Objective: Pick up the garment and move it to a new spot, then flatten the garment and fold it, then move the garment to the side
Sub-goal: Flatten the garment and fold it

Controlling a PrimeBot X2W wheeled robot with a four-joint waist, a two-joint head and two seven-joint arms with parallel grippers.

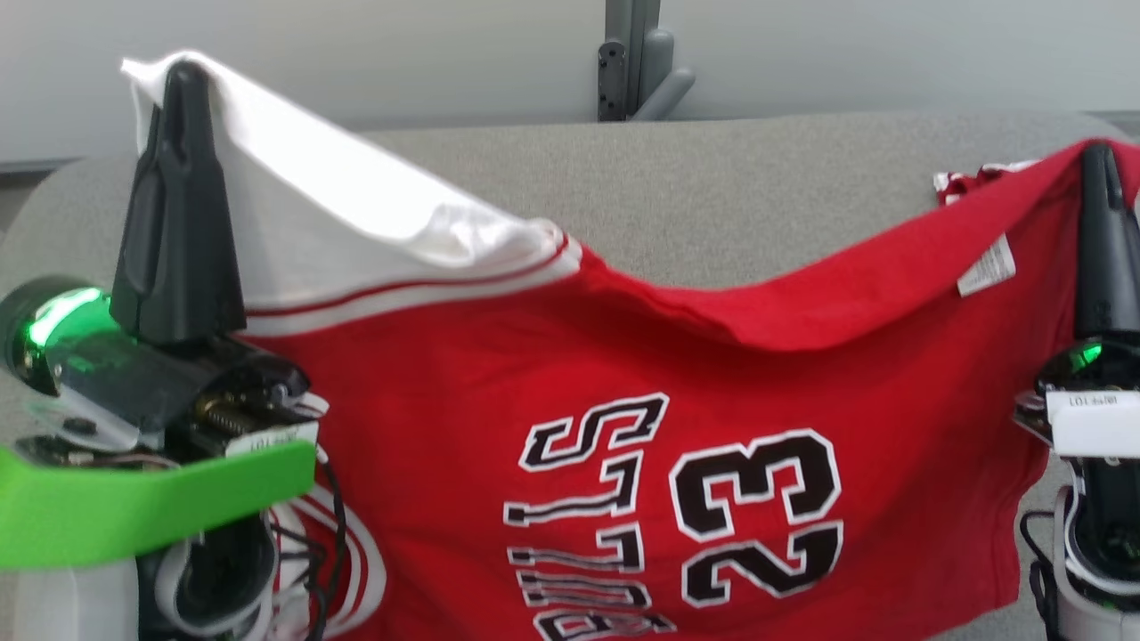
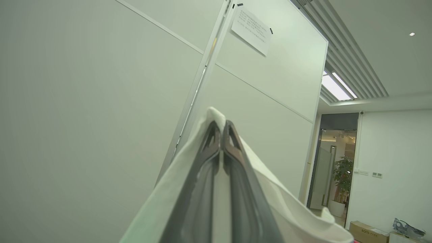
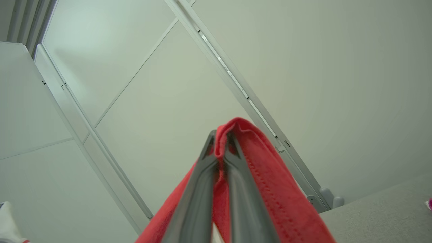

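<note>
At upper left and upper right, your left claw [image 1: 183,78] and right claw [image 1: 1103,158] pinch the garment [image 1: 623,356], held spread mid-move; next, probably lower it flat onto the counter [image 1: 730,178].

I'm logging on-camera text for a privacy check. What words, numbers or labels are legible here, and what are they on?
"23": red jersey, black digits edged white.
"BULLS": same jersey, turned sideways, bottom letter cut off by the picture edge.
Care tag on the jersey: too small to read.
White sticker below the right claw: blurred.
Paper sheet on the wall panel: too small.
Print on the cardboard box: blurred.
</note>
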